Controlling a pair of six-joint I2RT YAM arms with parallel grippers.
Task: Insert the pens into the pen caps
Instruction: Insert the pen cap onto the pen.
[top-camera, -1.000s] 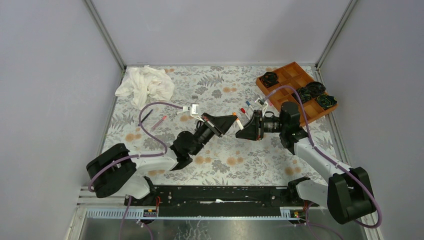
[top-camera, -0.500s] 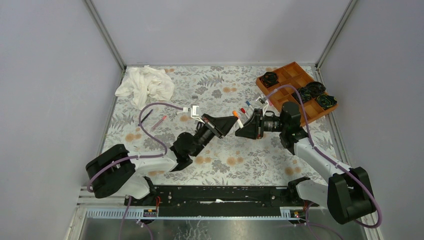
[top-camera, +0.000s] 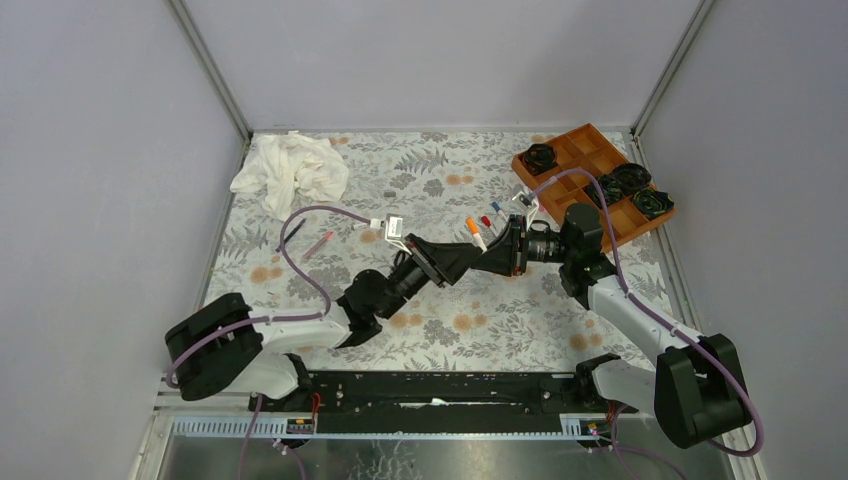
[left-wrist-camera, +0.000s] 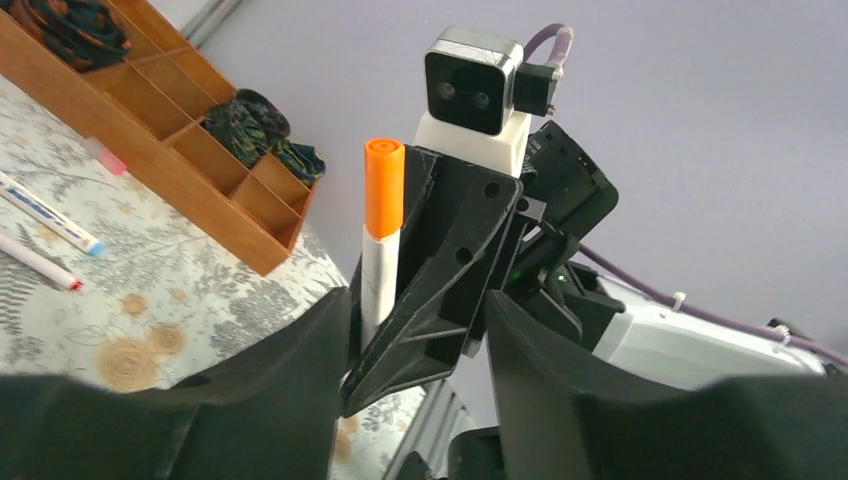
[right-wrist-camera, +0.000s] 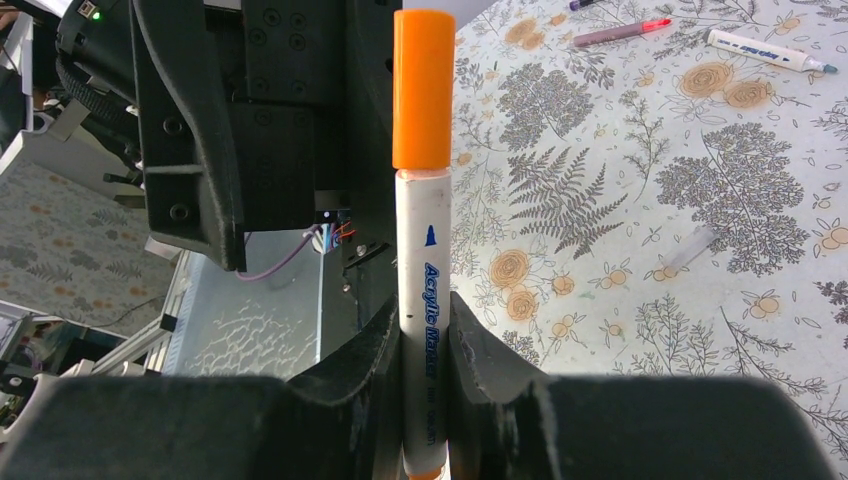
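My right gripper (right-wrist-camera: 420, 340) is shut on a white pen (right-wrist-camera: 421, 300), held upright with an orange pen cap (right-wrist-camera: 423, 90) seated on its top end. In the left wrist view the same pen (left-wrist-camera: 378, 280) and orange cap (left-wrist-camera: 384, 185) rise just beyond my left gripper (left-wrist-camera: 415, 320). That gripper is open; its jaws stand wide with the right gripper's fingers and the capped pen between them. From above, the left gripper (top-camera: 468, 262) and the right gripper (top-camera: 497, 252) meet mid-table, the orange cap (top-camera: 471, 226) sticking up. Other pens (left-wrist-camera: 50, 215) (right-wrist-camera: 765, 50) lie on the mat, with a red cap (top-camera: 486, 220) and a blue cap (top-camera: 495, 207).
A wooden compartment tray (top-camera: 590, 150) holding black rosettes (top-camera: 540, 155) stands at the back right. A crumpled white cloth (top-camera: 292, 170) lies at the back left. A pink-tipped pen (top-camera: 318, 244) and a dark pen (top-camera: 292, 230) lie on the left of the floral mat.
My left gripper has opened; the orange cap stays on the pen. The left arm has moved slightly.
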